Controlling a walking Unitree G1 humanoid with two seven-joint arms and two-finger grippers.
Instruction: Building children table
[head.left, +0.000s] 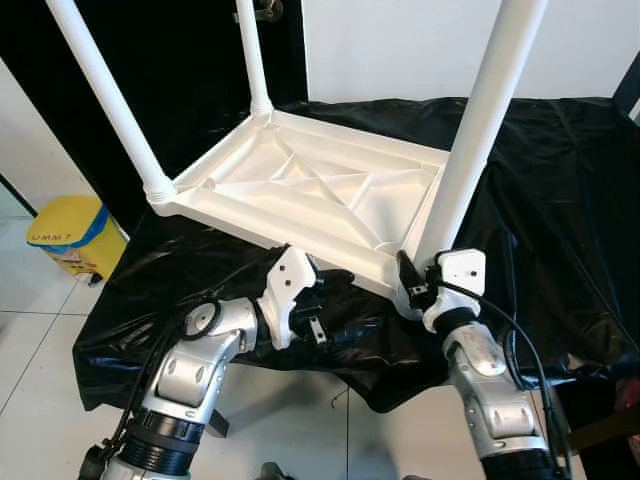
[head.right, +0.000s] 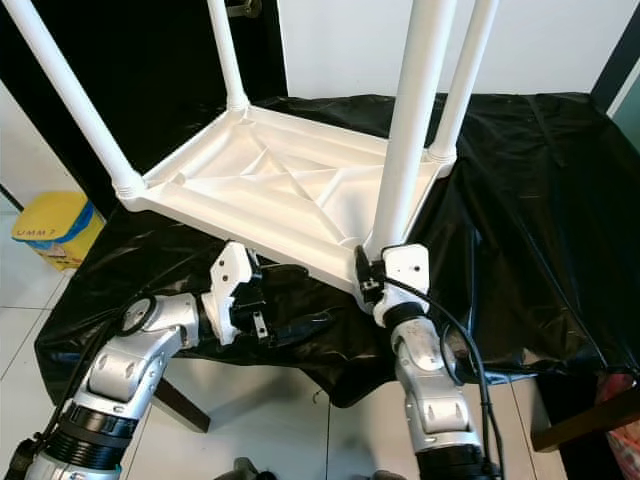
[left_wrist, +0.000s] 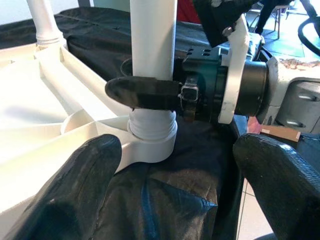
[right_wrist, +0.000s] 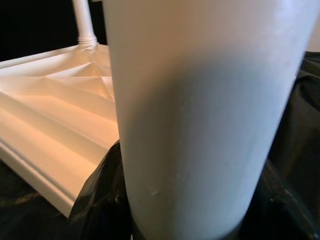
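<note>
the white ribbed plastic tabletop (head.left: 320, 190) lies upside down on the bench on top of a black plastic sheet (head.left: 540, 180), with four white round legs standing up from its corners. the right end effector (left_wrist: 150, 95) is clamped around the near-corner white leg (head.left: 470, 150) just above its socket, probably seating or twisting it home. the left end effector (left_wrist: 175, 185) hangs spread apart, holding nothing, just beside that corner. judging by this, assembly is nearly done; what's left looks like tightening and flipping it upright. a yellow bin (head.left: 70, 235) sits on the floor.
</note>
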